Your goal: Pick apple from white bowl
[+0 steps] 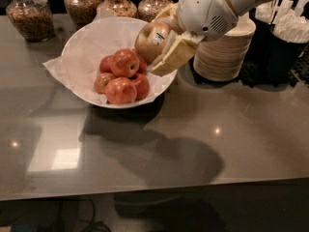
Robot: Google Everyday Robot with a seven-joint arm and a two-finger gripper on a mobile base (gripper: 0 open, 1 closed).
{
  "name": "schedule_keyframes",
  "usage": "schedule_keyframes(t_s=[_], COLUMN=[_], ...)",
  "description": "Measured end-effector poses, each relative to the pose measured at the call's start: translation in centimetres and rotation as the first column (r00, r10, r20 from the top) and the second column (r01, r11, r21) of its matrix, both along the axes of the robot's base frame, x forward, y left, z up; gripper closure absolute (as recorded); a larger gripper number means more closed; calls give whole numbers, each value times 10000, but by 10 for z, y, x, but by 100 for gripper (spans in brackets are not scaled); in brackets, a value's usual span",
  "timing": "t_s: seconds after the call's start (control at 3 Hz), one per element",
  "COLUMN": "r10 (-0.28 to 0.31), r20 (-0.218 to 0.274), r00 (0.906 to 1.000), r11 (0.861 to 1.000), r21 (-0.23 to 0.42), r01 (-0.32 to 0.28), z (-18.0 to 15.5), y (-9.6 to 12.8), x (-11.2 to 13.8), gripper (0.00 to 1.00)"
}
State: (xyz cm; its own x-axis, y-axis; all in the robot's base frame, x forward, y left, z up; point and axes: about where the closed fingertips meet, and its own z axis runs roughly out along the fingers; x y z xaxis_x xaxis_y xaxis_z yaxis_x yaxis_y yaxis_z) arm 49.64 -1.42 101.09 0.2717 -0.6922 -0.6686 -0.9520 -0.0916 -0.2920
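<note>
The pale yellowish-tan apple [150, 41] with a small white sticker is held between my gripper's cream fingers [175, 57]. My gripper [157, 42] is shut on it and holds it above the right rim of the white bowl [84, 42]. The wide white bowl, lined with crinkled white paper, sits on the grey counter and holds several redder apples [124, 63]. My white arm comes in from the upper right.
A stack of cream paper bowls [227, 52] stands right of the white bowl, behind my arm. Glass jars of grains [33, 17] line the back edge. Dark holders with white utensils [289, 37] stand at the far right. The grey counter [231, 129] stretches toward the front.
</note>
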Motion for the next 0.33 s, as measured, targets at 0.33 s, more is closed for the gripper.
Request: schedule_keyframes(t_s=[0.33], r10=[0], r20=[0], r00=[10000], r11=[10000], r21=[0], r01=[0], z=[0], y=[0], x=[0], gripper=[100])
